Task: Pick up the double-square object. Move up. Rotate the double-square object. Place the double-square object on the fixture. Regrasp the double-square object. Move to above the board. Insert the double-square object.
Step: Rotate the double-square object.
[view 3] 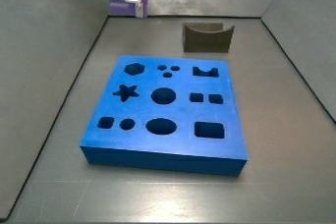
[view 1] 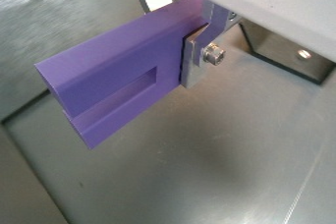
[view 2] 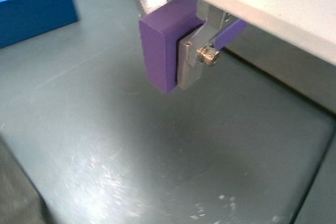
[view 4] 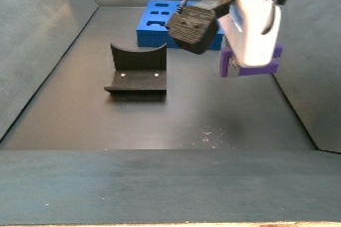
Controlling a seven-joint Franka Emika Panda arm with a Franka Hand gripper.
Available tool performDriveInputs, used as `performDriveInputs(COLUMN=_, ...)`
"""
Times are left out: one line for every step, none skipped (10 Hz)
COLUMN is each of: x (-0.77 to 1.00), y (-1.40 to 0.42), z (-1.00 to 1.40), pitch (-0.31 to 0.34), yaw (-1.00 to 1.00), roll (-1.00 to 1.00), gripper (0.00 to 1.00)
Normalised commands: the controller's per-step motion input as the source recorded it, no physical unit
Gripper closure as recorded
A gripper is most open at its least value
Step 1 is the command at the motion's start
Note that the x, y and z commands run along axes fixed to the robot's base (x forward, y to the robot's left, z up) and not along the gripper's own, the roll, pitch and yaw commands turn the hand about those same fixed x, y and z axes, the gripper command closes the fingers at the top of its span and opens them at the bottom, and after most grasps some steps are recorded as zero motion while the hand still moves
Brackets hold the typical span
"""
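The gripper (view 4: 248, 64) hangs above the floor, its fingers (view 1: 197, 53) clamped on the double-square object (view 1: 112, 85), whose long axis sticks out sideways from them (roughly level); the fixture (view 4: 136, 72) stands apart.

Both wrist views look down at close range past the tool (view 1: 197, 46) onto grey floor. A side view looks steeply down over the board (view 3: 164, 105) toward the fixture (view 3: 206, 36) at upper centre. A side view faces the opposite way from lower down, fixture (view 4: 136, 72) mid-left, board (view 4: 167, 22) beyond at top.
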Motion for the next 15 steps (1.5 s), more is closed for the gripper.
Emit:
performDriveInputs(x=-0.01, y=0.01, z=0.00, pitch=-0.002, yaw=-1.00, roll=-0.01, gripper=1.00)
performDriveInputs(x=-0.01, y=0.01, z=0.00, pitch=-0.002, yaw=-1.00, roll=-0.01, gripper=1.00)
performDriveInputs(x=-0.01, y=0.01, z=0.00, pitch=-0.002, yaw=-1.00, roll=-0.02, gripper=1.00)
performDriveInputs(x=-0.01, y=0.01, z=0.00, pitch=-0.002, yaw=-1.00, roll=-0.02, gripper=1.00)
performDriveInputs(x=-0.01, y=0.01, z=0.00, pitch=-0.003, yaw=-1.00, roll=-0.02, gripper=1.00)
performDriveInputs(x=-0.01, y=0.01, z=0.00, pitch=-0.003, yaw=-1.00, roll=-0.02, gripper=1.00)
performDriveInputs(x=-0.01, y=0.01, z=0.00, pitch=-0.003, yaw=-1.00, roll=-0.02, gripper=1.00)
performDriveInputs(x=-0.01, y=0.01, z=0.00, pitch=-0.003, yaw=-1.00, roll=-0.02, gripper=1.00)
performDriveInputs(x=-0.01, y=0.01, z=0.00, pitch=-0.003, yaw=-1.00, roll=-0.02, gripper=1.00)
performDriveInputs(x=-0.01, y=0.01, z=0.00, pitch=-0.003, yaw=-1.00, roll=-0.03, gripper=1.00)
performDriveInputs(x=-0.01, y=0.01, z=0.00, pitch=-0.003, yaw=-1.00, roll=-0.03, gripper=1.00)
performDriveInputs(x=-0.01, y=0.01, z=0.00, pitch=-0.003, yaw=-1.00, roll=-0.03, gripper=1.00)
performDriveInputs(x=-0.01, y=0.01, z=0.00, pitch=-0.004, yaw=-1.00, roll=-0.04, gripper=1.00)
performDriveInputs(x=-0.01, y=0.01, z=0.00, pitch=-0.004, yaw=-1.00, roll=-0.04, gripper=1.00)
performDriveInputs(x=-0.01, y=0.01, z=0.00, pitch=-0.004, yaw=-1.00, roll=-0.04, gripper=1.00)
